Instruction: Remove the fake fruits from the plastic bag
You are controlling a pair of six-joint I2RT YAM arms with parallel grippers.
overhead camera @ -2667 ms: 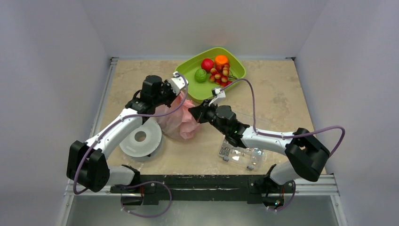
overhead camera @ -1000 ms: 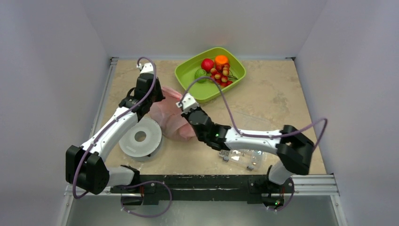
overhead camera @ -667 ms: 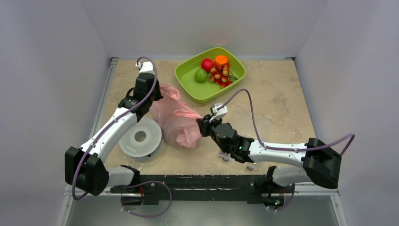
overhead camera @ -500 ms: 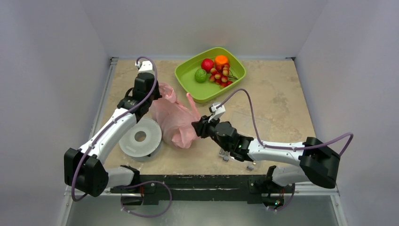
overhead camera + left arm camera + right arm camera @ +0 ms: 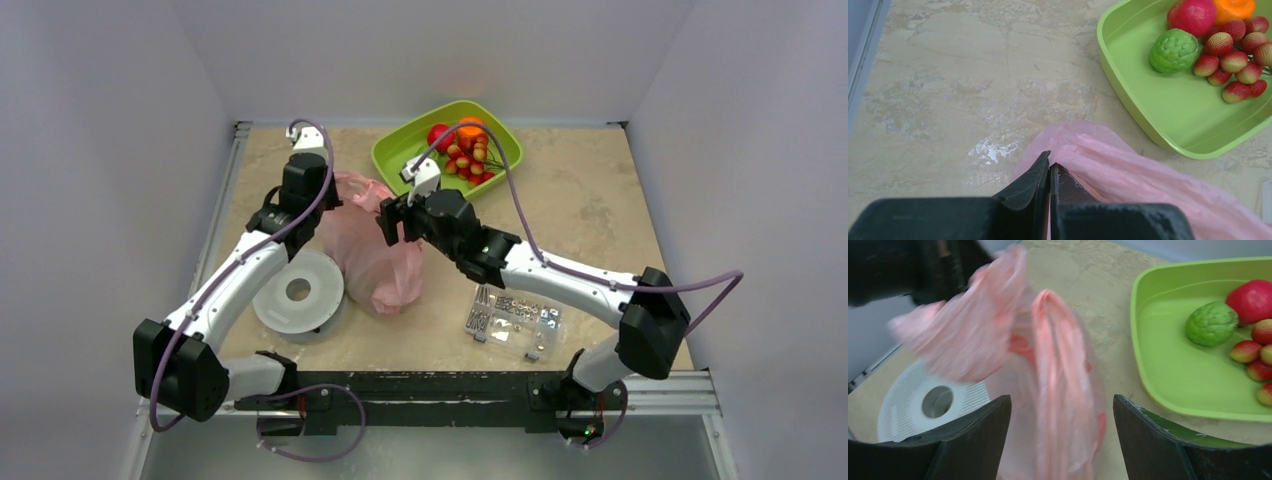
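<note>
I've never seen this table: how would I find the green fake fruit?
Look to the lime-green tray beyond the pink plastic bag. The green fruit lies inside it, beside a red ball-shaped fruit and a bunch of small red berries. It alone is green, round, with a knobbly skin.

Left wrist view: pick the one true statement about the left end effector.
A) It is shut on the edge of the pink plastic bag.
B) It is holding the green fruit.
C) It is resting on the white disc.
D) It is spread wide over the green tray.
A: the left end effector is shut, pinching the edge of the plastic bag, apart from the green tray.
</note>
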